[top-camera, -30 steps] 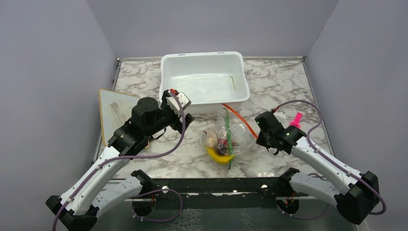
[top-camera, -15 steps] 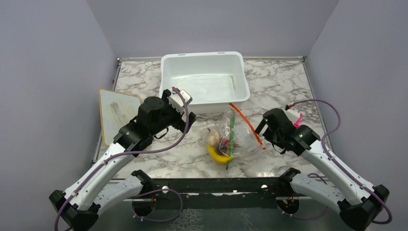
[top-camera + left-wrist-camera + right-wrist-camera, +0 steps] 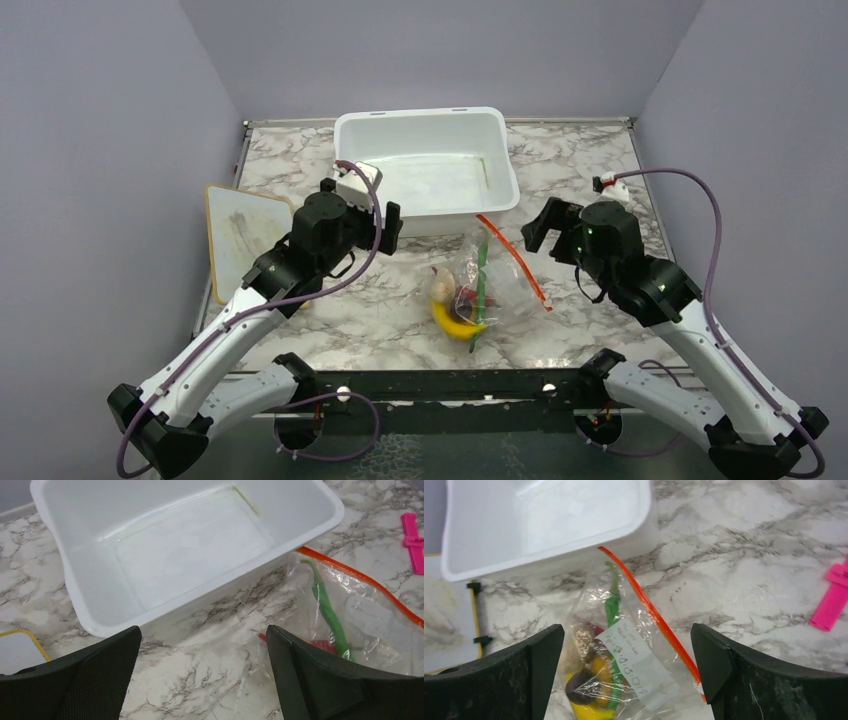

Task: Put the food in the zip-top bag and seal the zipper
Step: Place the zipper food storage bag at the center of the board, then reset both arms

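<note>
The zip-top bag [image 3: 487,283] lies flat on the marble table in front of the white tub, with the food inside it. Through the plastic I see a yellow banana [image 3: 584,710], a long green pod [image 3: 612,605], an orange fruit [image 3: 599,667], a brown ball [image 3: 576,690] and a red chili [image 3: 320,644]. The orange-red zipper [image 3: 649,610] runs along the bag's right edge. My left gripper [image 3: 375,222] hovers open to the left of the bag, with nothing between its fingers. My right gripper [image 3: 627,630] stands open above the bag's right side, holding nothing.
The white tub [image 3: 425,120] stands behind the bag and holds nothing. A yellow-edged whiteboard [image 3: 245,235] lies at the left under the left arm. A pink clip [image 3: 831,602] rests on the table to the right. Grey walls close in three sides.
The right gripper opened off the zipper's near end and rose back to the right. The left gripper finished opening and drew back toward the tub. The bag settled on the table.
</note>
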Motion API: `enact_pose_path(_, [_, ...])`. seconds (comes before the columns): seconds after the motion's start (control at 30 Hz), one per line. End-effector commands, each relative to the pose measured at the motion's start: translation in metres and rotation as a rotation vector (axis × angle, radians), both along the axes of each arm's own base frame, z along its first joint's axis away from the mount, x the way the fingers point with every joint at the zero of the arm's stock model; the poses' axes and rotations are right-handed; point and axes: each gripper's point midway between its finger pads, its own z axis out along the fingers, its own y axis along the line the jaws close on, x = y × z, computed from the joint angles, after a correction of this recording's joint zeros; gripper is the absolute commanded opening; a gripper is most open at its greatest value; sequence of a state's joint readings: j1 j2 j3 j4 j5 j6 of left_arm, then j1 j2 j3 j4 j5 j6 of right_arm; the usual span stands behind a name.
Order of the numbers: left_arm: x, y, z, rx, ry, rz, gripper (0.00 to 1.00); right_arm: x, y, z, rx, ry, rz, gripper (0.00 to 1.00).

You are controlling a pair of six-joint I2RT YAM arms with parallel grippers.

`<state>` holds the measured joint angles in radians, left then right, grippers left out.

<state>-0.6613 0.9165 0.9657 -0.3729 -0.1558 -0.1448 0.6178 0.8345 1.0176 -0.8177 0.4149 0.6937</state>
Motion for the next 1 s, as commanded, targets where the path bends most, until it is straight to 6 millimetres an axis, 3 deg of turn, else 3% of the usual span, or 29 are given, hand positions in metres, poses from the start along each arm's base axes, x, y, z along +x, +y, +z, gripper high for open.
enact_pose_path(0.0, [0.013, 0.005, 0.045, -0.111, -0.093, 0.096, 0.99, 0.002, 0.029, 0.048, 0.058, -0.150, 0.199, 1.00])
enact_pose_path(0.17, [0.009, 0.000, 0.070, -0.204, -0.150, 0.071, 0.99, -0.006, 0.036, 0.081, 0.065, -0.271, 0.302, 1.00])
enact_pose_path(0.33, [0.005, 0.002, 0.081, -0.240, -0.192, 0.066, 0.99, -0.015, 0.041, 0.104, 0.101, -0.365, 0.367, 1.00])
enact_pose_path(0.63, [-0.003, 0.006, 0.088, -0.287, -0.240, 0.053, 0.99, -0.025, 0.037, 0.107, 0.158, -0.382, 0.353, 1.00])
enact_pose_path(0.97, [-0.004, 0.010, 0.064, -0.251, -0.180, 0.078, 0.99, -0.025, 0.041, 0.103, 0.169, -0.361, 0.361, 0.99])
